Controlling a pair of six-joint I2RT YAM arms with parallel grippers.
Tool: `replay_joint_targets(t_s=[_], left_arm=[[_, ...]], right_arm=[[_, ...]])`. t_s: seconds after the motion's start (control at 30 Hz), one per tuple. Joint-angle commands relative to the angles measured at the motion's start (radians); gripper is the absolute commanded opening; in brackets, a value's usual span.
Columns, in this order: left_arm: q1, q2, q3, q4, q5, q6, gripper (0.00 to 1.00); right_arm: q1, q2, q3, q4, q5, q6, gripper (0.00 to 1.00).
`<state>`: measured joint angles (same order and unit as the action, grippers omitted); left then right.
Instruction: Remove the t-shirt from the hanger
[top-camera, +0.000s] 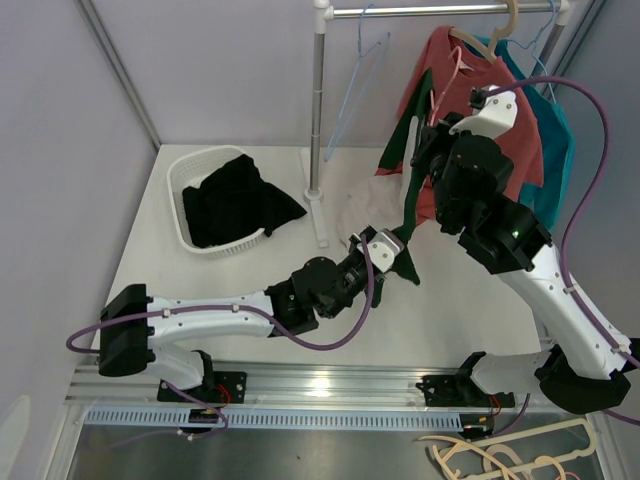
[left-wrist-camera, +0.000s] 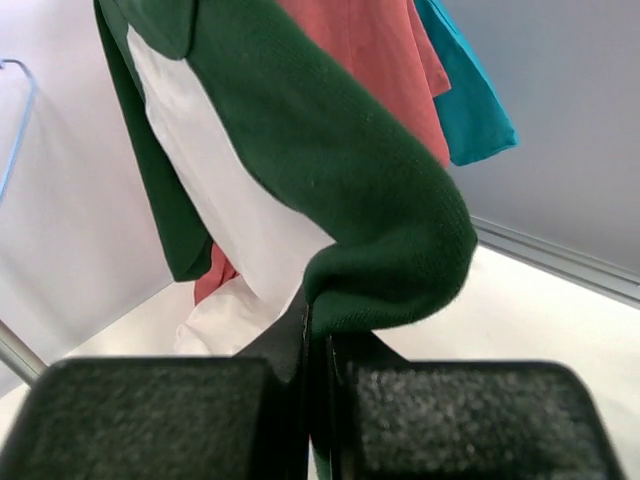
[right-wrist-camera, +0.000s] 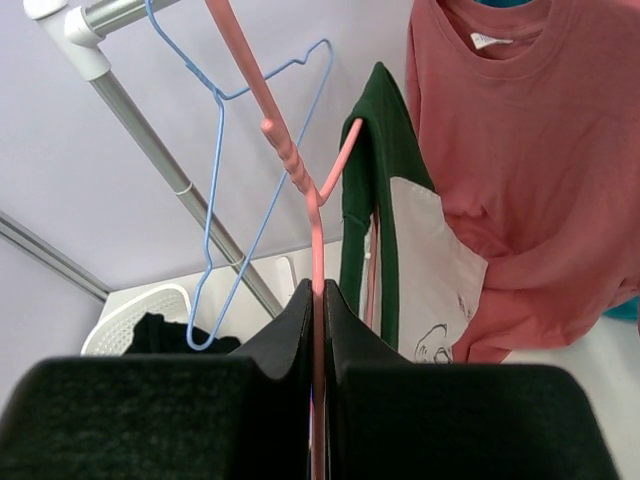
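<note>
Left gripper (left-wrist-camera: 315, 395) jaws pinched tight on a fold of the t-shirt (left-wrist-camera: 330, 170), dark green w/ white front panel, which rises slack above & left of them. Right gripper (right-wrist-camera: 318, 320) jaws clamped on pink hanger (right-wrist-camera: 312, 215); t-shirt drapes off its arm just right of jaws, red shirt (right-wrist-camera: 520, 150) beyond, blue hanger (right-wrist-camera: 215, 200) to left

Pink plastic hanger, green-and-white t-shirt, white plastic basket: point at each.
pink plastic hanger (right-wrist-camera: 315, 250): right wrist view, straight lower stem.
green-and-white t-shirt (left-wrist-camera: 370, 200): left wrist view, green sleeve.
white plastic basket (top-camera: 176, 205): top external view, left wall.
</note>
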<state>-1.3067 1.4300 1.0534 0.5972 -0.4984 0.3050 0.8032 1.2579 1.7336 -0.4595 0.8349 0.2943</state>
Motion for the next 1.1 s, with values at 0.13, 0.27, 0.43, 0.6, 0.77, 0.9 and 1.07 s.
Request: replay_joint_targets(t_s=[0.13,0.27,0.43,0.6,0.77,0.9,1.07], left_arm=[[-0.094,-0.081,-0.007,0.058,-0.091,0.009,0.01],[-0.221,-0.092,-0.03,0.131,-0.213,0.112,0.01],[-0.348,-0.108,-0.069,0.221,-0.272,0.187,0.01],[-0.407,-0.094,-0.07,0.277,-0.302,0.265,0.01],[-0.419,-0.089,-0.09,0.277,-0.312,0.25,0.01],[-0.408,-0.056,-0.125,0.247,-0.292,0.157,0.01],[-0.399,0.007,-0.124,0.228,-0.304,0.082,0.01]], right_arm=[[0.007,0.008,0.011,0.197,0.095,-0.105,0.0],[-0.016,0.063,0.026,0.291,0.15,-0.225,0.0],[-0.142,0.124,0.081,0.283,0.066,-0.199,0.0],[-0.234,0.161,0.109,0.268,0.01,-0.166,0.0],[-0.282,0.198,0.159,0.231,-0.052,-0.135,0.0],[-0.285,0.206,0.204,0.206,-0.075,-0.138,0.0],[-0.308,0.218,0.245,0.183,-0.098,-0.135,0.0]])
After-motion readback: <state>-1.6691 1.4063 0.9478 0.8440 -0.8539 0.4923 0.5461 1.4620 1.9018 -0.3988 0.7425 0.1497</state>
